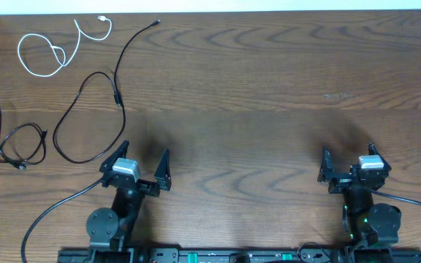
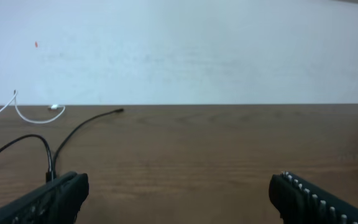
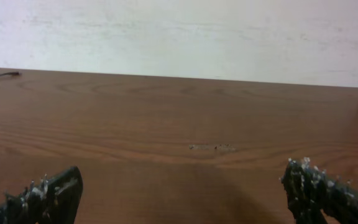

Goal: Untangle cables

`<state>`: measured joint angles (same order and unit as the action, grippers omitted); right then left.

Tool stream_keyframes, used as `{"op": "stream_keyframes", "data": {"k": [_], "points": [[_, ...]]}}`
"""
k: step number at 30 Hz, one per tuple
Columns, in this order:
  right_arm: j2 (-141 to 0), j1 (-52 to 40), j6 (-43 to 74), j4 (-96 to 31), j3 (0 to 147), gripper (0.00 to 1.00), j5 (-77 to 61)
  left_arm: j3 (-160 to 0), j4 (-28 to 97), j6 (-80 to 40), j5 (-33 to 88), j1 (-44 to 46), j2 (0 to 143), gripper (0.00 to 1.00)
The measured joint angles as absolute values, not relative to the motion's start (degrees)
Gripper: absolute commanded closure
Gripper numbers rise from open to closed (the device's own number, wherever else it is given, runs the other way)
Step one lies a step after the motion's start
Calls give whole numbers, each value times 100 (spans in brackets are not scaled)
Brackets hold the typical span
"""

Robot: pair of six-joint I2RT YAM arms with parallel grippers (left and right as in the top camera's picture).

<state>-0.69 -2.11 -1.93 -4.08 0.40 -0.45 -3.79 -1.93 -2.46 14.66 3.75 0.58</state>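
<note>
Cables (image 1: 115,84) spread apart, beyond left gripper (image 1: 146,150); right gripper (image 1: 348,151) well apart; both released.

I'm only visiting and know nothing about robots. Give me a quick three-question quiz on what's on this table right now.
1. True or false: the white cable is knotted together with the long black cable.
2. How many cables lie on the table? A) two B) three C) four
3. Fill in: the left hand and the right hand are both ____ and hold nothing.

Key: 1 false, they lie apart; 2 B; 3 open.
</note>
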Motion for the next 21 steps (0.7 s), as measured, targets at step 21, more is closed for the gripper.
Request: {"op": "stream_keyframes", "data": {"k": [21], "points": [[-69, -211, -193, -408, 40, 1, -45, -97, 40, 139, 1358, 375, 60, 2]]}}
